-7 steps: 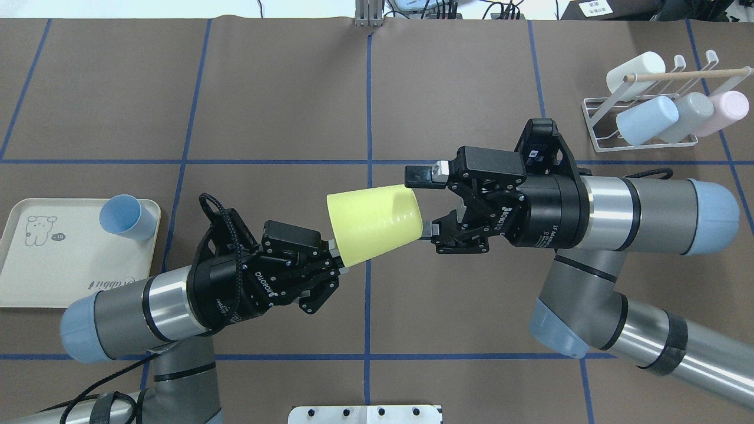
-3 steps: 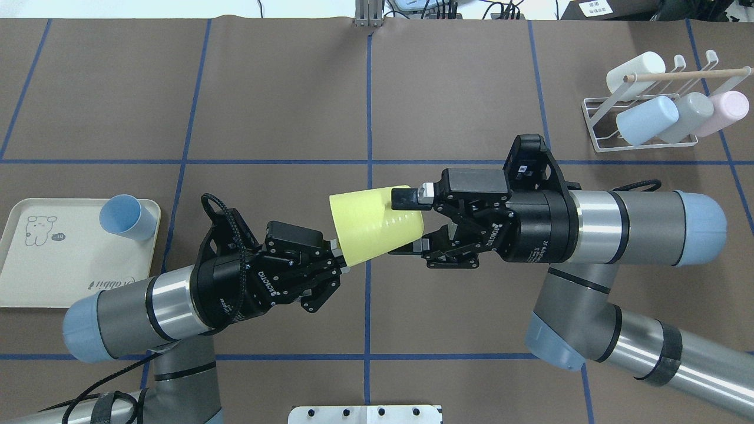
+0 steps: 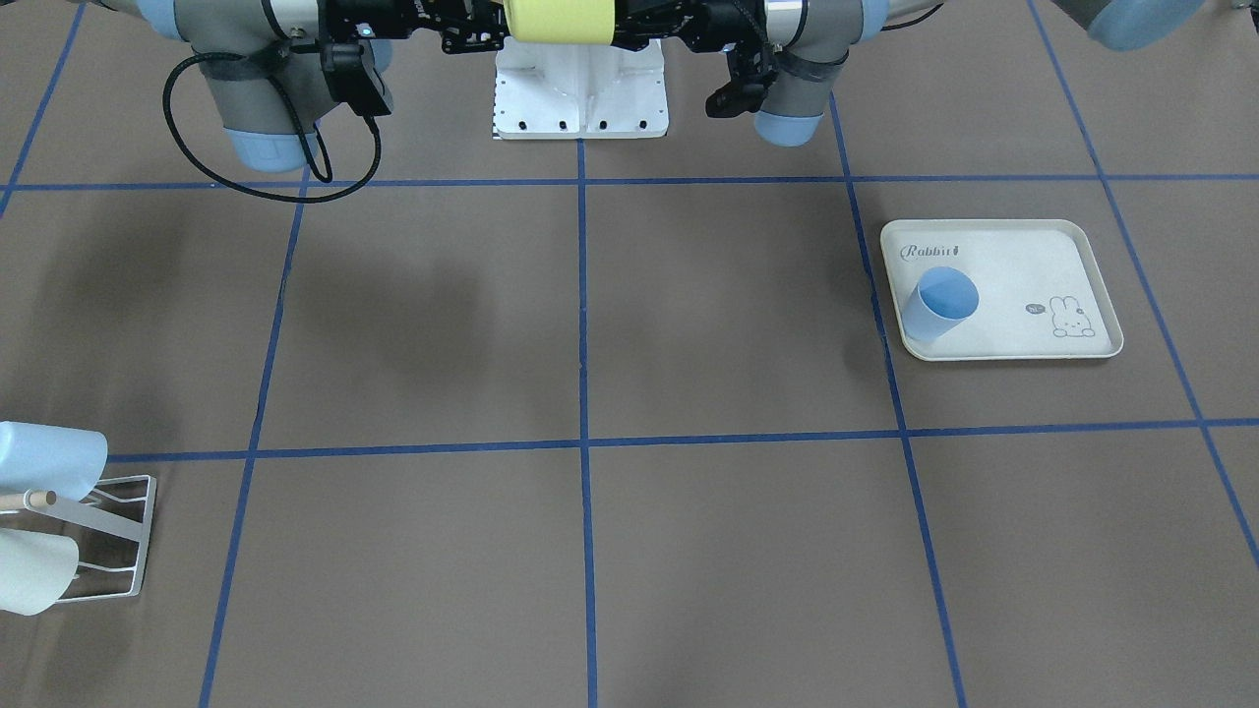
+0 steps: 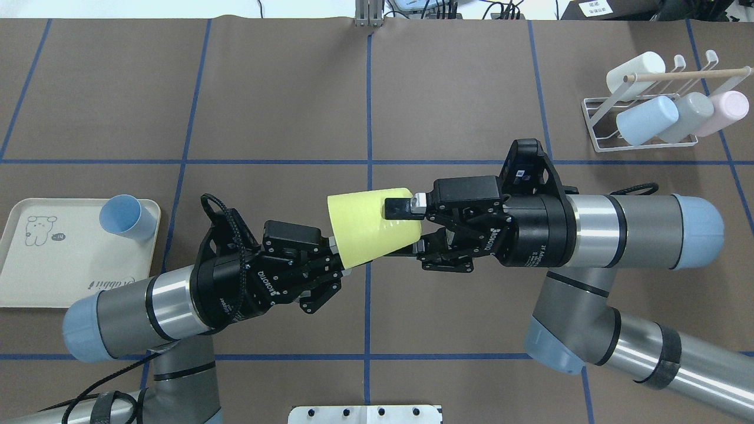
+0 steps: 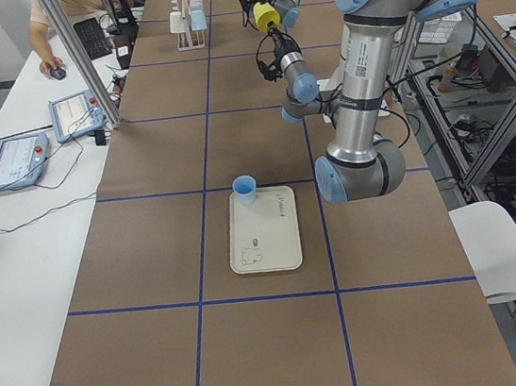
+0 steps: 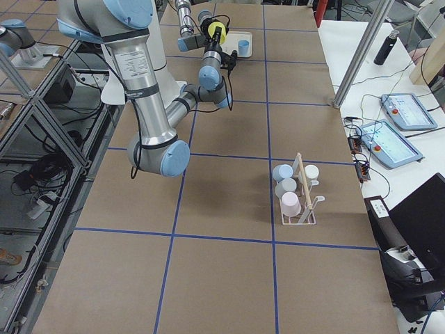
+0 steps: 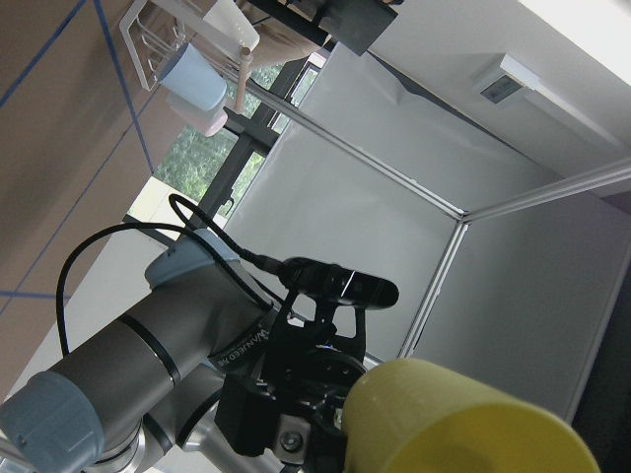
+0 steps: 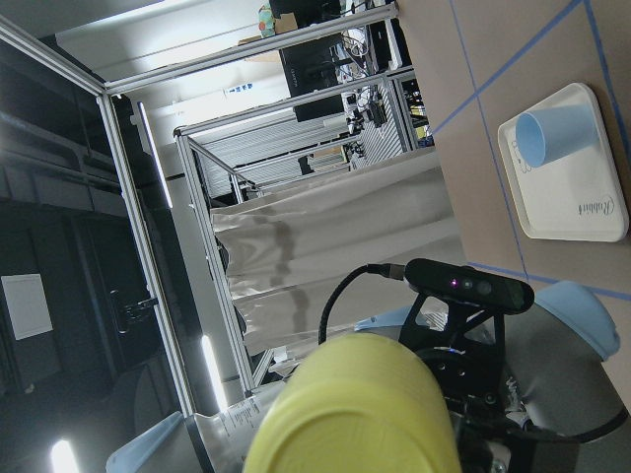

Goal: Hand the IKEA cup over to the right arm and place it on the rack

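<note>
While the yellow IKEA cup (image 4: 371, 227) hangs on its side in mid-air, the left gripper (image 4: 339, 257) pinches its wide rim. The right gripper (image 4: 396, 229) has its jaws bracketing the narrow base end, though whether they have clamped cannot be told. Should the left let go before that grip is firm, the smooth, tapered cup would likely slip out and drop, well short of the rack (image 4: 590, 125) far off to the right.

We saw the right gripper (image 4: 402, 229) slide leftward, from just off the narrow end of the yellow cup (image 4: 362, 227) to straddling it, with one finger (image 4: 397, 208) lying over its wall. Its jaws narrowed as it came; whether they pinched the cup, we could not tell.
</note>
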Controlling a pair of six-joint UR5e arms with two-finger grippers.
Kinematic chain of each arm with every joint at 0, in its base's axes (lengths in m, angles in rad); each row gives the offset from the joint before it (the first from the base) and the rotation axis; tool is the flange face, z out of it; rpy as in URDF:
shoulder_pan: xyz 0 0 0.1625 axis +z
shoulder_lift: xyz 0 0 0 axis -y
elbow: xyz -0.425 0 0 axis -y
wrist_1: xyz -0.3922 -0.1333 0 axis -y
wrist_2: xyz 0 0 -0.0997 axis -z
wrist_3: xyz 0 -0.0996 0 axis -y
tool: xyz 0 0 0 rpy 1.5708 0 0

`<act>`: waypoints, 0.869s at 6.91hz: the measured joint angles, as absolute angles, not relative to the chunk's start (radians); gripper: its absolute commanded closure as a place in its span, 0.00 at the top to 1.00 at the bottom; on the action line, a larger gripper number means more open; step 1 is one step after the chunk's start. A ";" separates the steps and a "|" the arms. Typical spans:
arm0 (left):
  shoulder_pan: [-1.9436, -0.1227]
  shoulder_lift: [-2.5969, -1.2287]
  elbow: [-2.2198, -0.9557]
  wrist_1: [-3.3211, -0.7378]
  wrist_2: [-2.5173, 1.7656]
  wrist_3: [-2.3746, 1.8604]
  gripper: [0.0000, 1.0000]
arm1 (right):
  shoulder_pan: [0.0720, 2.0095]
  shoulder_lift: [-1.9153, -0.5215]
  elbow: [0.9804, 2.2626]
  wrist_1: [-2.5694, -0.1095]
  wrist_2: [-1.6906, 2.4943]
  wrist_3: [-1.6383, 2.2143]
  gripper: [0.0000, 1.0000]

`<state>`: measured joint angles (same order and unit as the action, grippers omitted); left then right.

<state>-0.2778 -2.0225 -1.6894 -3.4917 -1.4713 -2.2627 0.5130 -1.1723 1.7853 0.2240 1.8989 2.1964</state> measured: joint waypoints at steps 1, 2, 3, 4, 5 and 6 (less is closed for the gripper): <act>-0.280 -2.022 -1.690 -3.492 -1.471 -2.263 0.83 | 0.513 -1.173 1.785 0.224 1.899 2.195 0.00; -0.284 -2.020 -1.693 -3.493 -1.471 -2.262 0.83 | 0.515 -1.172 1.786 0.225 1.898 2.194 0.00; -0.291 -2.017 -1.698 -3.494 -1.471 -2.262 0.83 | 0.520 -1.172 1.786 0.225 1.897 2.192 0.00; -0.298 -2.010 -1.701 -3.495 -1.471 -2.261 0.83 | 0.532 -1.172 1.786 0.225 1.896 2.190 0.00; -0.311 -1.993 -1.701 -3.495 -1.470 -2.260 0.83 | 0.553 -1.176 1.785 0.225 1.896 2.189 0.00; -0.334 -1.971 -1.701 -3.495 -1.471 -2.260 0.83 | 0.586 -1.184 1.779 0.224 1.896 2.185 0.00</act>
<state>-0.3342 -1.9709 -1.7005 -3.4948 -1.4711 -2.2597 0.5864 -1.1836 1.7788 0.2242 1.8960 2.1848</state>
